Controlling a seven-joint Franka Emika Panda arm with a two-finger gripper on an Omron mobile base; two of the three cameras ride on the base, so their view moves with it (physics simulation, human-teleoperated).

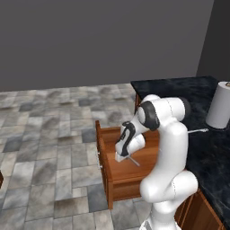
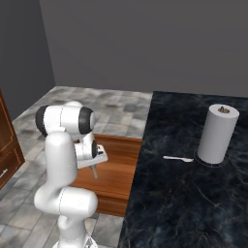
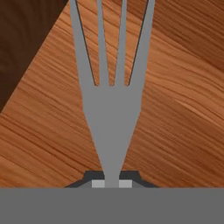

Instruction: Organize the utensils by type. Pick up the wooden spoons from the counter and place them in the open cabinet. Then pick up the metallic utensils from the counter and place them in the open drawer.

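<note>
Fork in the claw: a silver fork [image 3: 111,109] is pinched by its handle between the jaws of the gripper [image 3: 112,183], tines pointing away from the hand over bare wood
Claw state: pressed together on the fork's thin handle, nothing else caught in it
Claw position: the gripper [image 1: 124,155] hangs over the open drawer [image 1: 117,177], fork slanting down toward the drawer bottom; I cannot tell whether the tines touch the wood yet
Drawer: pulled well out from under the counter [image 2: 193,193], its wooden floor plain where it shows
Second fork: the other fork [image 2: 178,158] lies flat on the black counter just beside the paper towel roll [image 2: 218,134]
Wooden spoons: none on the stretch of counter in view, so that part looks done, though the cabinet is outside these pictures
Judged progress: first fork about to be let go into the drawer; the counter fork is left to fetch
</note>
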